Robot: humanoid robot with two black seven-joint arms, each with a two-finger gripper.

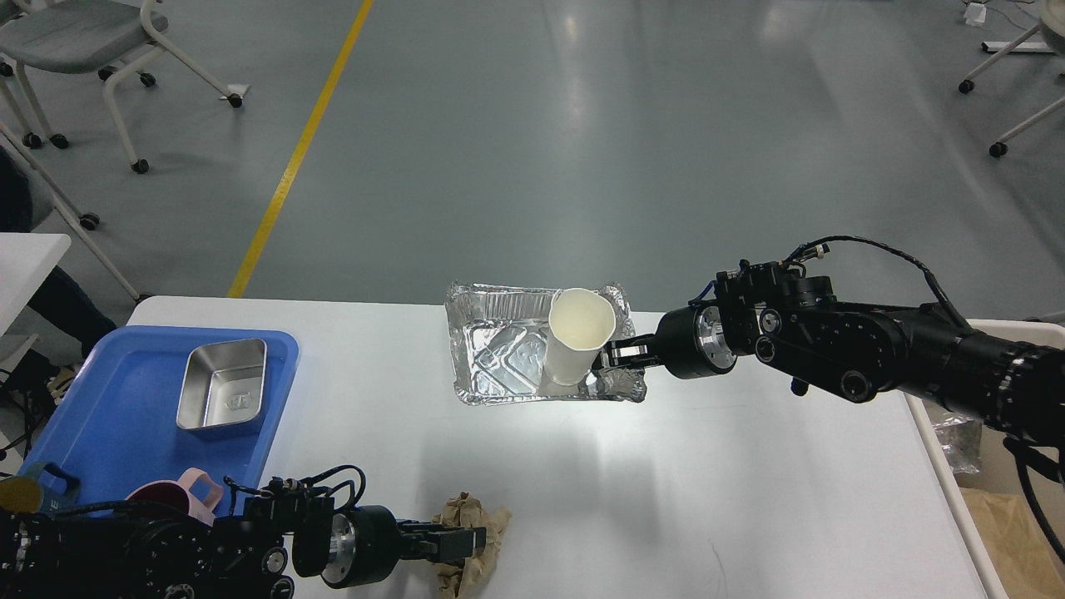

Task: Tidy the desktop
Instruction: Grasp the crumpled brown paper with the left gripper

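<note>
The white desktop (707, 491) fills the lower view. A crumpled foil tray (499, 358) is held up above the desktop near its far edge with a white paper cup (574, 337) standing upright in it. My right gripper (614, 355) reaches in from the right and its fingers are closed on the tray's crushed right rim, right beside the cup. A crumpled brown paper ball (491, 532) lies at the near edge. My left gripper (468, 542) lies low against this paper and partly covers it. Its fingers are dark and I cannot tell them apart.
A blue plastic tray (125, 391) at the left holds a steel rectangular dish (223, 387) and a pink mug (183, 497). A beige bin (936, 449) with scraps stands past the right table edge. Wheeled chairs stand on the floor beyond.
</note>
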